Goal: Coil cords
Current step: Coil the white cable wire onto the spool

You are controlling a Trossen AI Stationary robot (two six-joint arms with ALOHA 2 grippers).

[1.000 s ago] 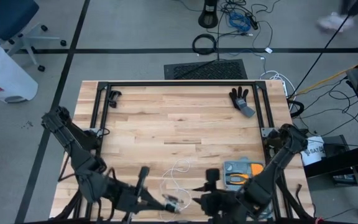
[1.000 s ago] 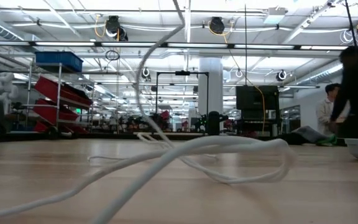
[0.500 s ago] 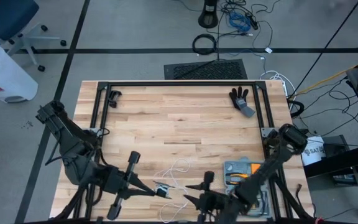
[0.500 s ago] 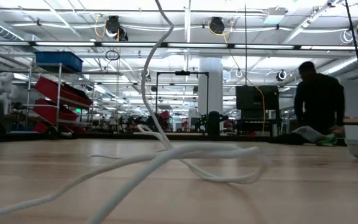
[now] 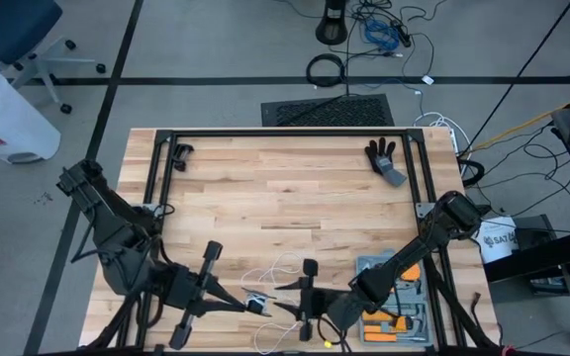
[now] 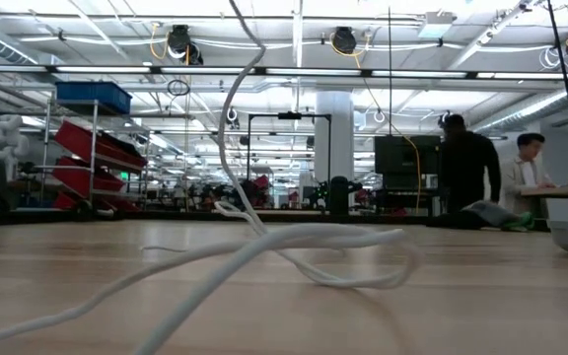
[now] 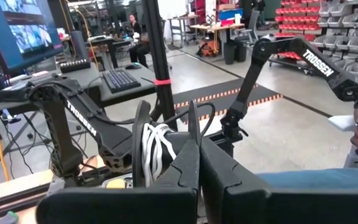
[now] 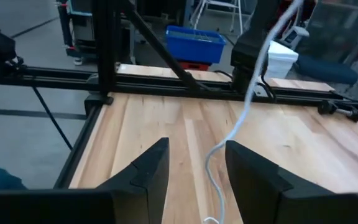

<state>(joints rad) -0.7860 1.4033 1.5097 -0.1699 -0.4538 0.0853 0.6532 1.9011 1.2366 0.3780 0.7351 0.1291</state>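
Grey floor (image 5: 216, 59) with dark lines, red shelving (image 6: 92, 158), ceiling lights (image 6: 177, 41), blue chair (image 5: 13, 25)

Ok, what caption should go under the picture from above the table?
Left gripper shut on the reel of white cord, right gripper open beside it.

Both arms are dark, almost black, built of chunky jointed segments. The left arm (image 5: 117, 232) fills the lower left of the overhead picture, the right arm (image 5: 419, 257) the lower right. White "TROSSEN" lettering runs along the right arm's links (image 7: 319, 62). The right gripper's fingers (image 8: 151, 171) are matte black, smooth wedges.
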